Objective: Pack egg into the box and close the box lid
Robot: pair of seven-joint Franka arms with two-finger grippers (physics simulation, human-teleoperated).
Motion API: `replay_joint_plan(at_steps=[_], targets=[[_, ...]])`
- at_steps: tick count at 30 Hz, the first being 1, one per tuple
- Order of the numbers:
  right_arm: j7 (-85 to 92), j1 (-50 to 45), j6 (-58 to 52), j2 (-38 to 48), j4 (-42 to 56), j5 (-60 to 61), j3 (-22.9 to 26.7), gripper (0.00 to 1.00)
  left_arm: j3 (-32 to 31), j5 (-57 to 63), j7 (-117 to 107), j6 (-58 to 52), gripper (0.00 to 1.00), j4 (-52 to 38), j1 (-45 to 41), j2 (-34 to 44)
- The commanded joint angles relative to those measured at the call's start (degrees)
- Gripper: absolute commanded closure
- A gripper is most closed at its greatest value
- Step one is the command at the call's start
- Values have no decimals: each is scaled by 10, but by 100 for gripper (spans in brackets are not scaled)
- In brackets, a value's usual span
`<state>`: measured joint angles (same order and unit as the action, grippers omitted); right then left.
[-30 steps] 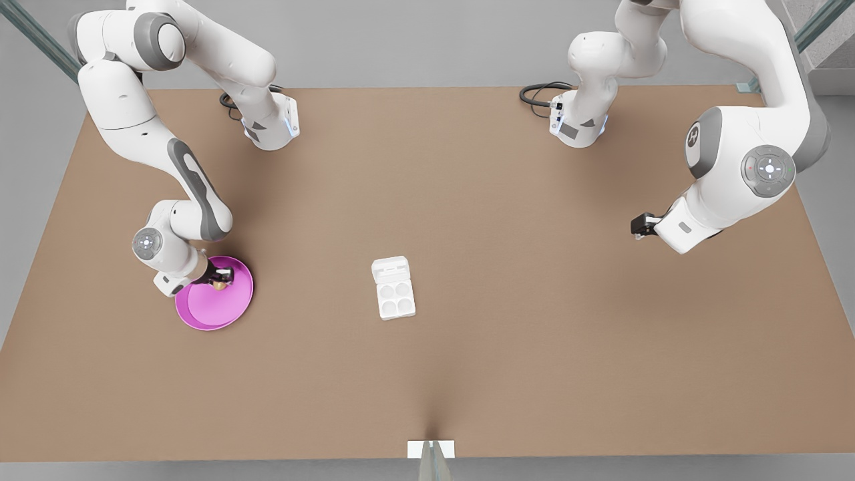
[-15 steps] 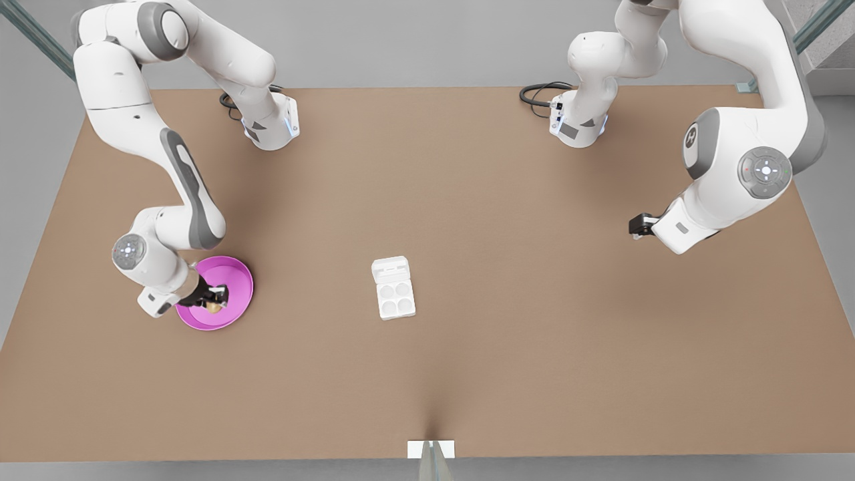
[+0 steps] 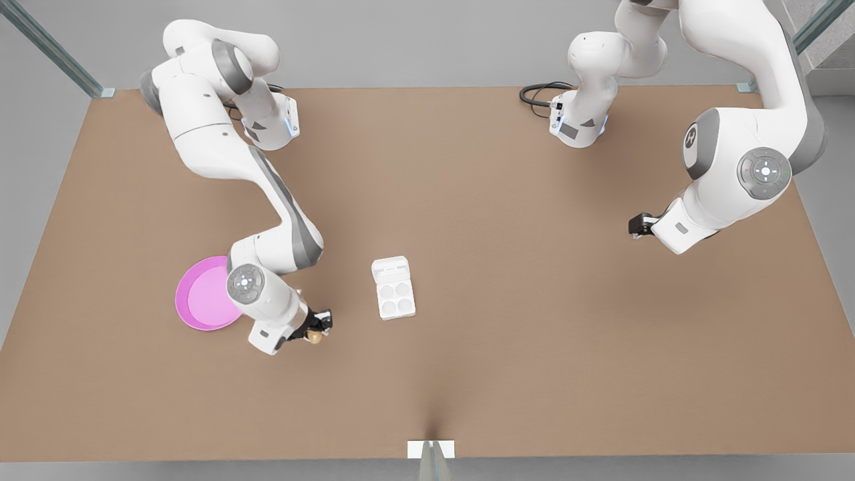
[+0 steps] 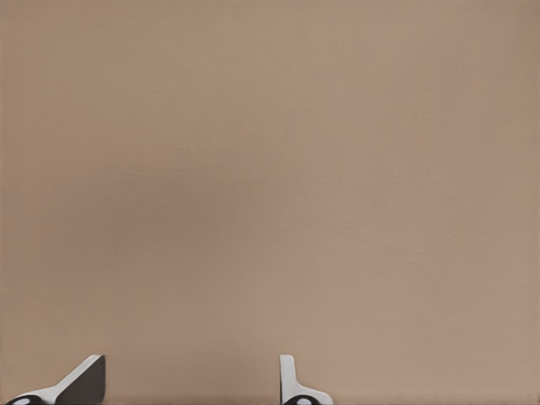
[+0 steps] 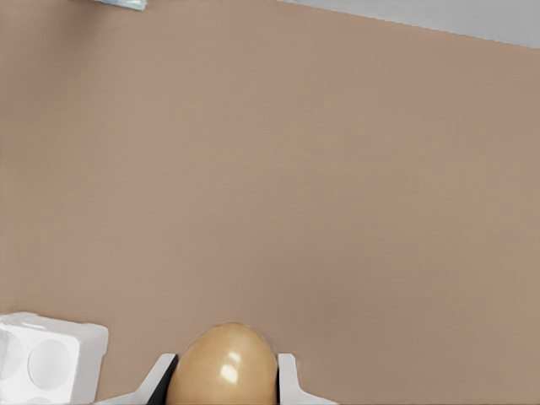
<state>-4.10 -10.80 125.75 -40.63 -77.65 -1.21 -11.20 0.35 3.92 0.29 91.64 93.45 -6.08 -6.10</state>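
Pink plate [image 3: 200, 297] on brown table [image 3: 507, 220]

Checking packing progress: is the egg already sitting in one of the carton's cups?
No, the egg is held in the right gripper, apart from the carton.

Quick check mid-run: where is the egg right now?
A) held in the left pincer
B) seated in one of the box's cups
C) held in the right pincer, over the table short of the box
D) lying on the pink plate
C: the right wrist view shows the egg clamped in the right pincer, and the front view puts it between the pink plate and the box, whose four cups are bare.
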Motion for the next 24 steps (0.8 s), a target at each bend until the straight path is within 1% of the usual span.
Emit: replay_joint_plan(at_steps=[1, 4, 7, 10, 13, 18, 24], targets=[[-144, -35, -27, -16, 31, 51, 25, 58, 0, 0, 0, -2, 0, 0, 0, 0], [-206, -76, -33, -50, 74, 66, 29, 58, 0, 0, 0, -2, 0, 0, 0, -1], [-284, -120, -31, -63, 87, 67, 30, 58, 0, 0, 0, -2, 0, 0, 0, -1], [-359, -157, -37, -61, 84, 107, 29, 58, 0, 0, 0, -1, 0, 0, 0, -3], [-391, -164, -51, -59, 78, 109, 29, 58, 0, 0, 0, -1, 0, 0, 0, -3], [-442, -174, -48, -56, 26, 106, 29, 58, 0, 0, 0, -1, 0, 0, 0, -3], [-450, -179, -48, -56, 22, 105, 29, 58, -1, 0, 0, -1, 0, 0, 0, -3]])
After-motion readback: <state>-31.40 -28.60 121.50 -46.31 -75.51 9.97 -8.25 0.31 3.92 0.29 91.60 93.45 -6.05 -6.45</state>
